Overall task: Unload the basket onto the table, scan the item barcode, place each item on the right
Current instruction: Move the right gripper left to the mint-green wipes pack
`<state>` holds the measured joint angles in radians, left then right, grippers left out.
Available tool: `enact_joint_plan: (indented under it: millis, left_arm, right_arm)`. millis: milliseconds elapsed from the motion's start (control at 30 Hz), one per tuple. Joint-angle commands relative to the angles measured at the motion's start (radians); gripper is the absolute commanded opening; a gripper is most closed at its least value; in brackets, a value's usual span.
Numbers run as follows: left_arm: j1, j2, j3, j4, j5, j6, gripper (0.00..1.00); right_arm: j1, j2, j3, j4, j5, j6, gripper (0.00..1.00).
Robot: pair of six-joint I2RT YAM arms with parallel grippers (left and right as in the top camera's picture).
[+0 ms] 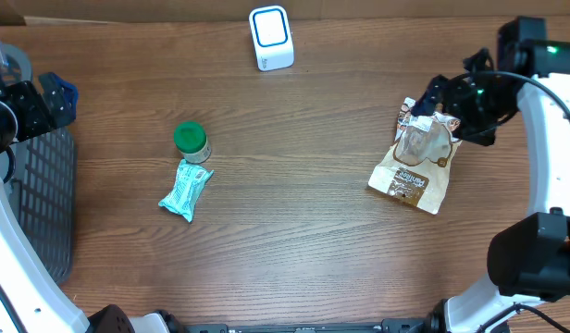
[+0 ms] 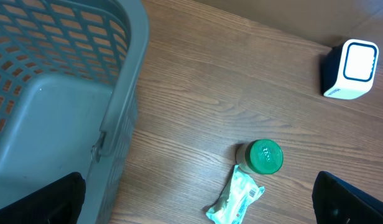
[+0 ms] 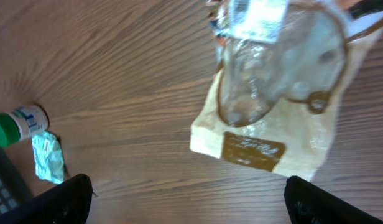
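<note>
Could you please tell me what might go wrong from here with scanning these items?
The brown bag lies flat, well away from the scanner, under the open right gripper; its soft film might slip or fold in a pinch. No barcode is legible on its upper face, so it may need turning. The green-lidded jar touches the teal packet, so taking one could nudge the other.

The left arm (image 1: pixel 9 245) rose along the left side, and the left gripper (image 1: pixel 55 102) hung with jaws spread wide, holding nothing. The right arm (image 1: pixel 551 148) bent inward from the right, and the right gripper (image 1: pixel 439 113) hung low, jaws wide apart and empty
</note>
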<state>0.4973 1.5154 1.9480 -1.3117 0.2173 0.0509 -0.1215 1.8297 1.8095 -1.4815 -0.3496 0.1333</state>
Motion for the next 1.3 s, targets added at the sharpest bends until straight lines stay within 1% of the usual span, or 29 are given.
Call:
enact_joint_plan:
  millis: [0,333,600,767,967,1067,1267]
  left_arm:
    - [-0.007,0.001,0.003,0.003,0.012,-0.013,1.0]
    - [-0.007,0.001,0.003,0.003,0.012,-0.013,1.0]
    - [-0.007,0.001,0.003,0.003,0.012,-0.013,0.99]
    - [-0.007,0.001,0.003,0.003,0.012,-0.013,0.99]
    - [-0.007,0.001,0.003,0.003,0.012,-0.013,1.0]
    - [-0.007,0.001,0.003,0.003,0.012,-0.013,0.99]
    - [-0.007,0.001,0.003,0.003,0.012,-0.013,1.0]
  right_arm:
    - [0.072,-0.021,0.016,0.011,0.004,-0.008,1.0]
    - [0.314,-0.02,-0.016,0.177,-0.011,-0.006,1.0]
    - [0.483,-0.02,-0.016,0.28,-0.011,0.026,1.0]
    - [0.549,-0.019,-0.017,0.326,-0.011,0.05,1.0]
    - [0.584,-0.002,-0.017,0.356,-0.011,0.064,1.0]
    - [0.604,0.023,-0.017,0.372,-0.015,0.101,1.0]
    - [0.696,0.1,-0.017,0.43,-0.048,0.103,0.99]
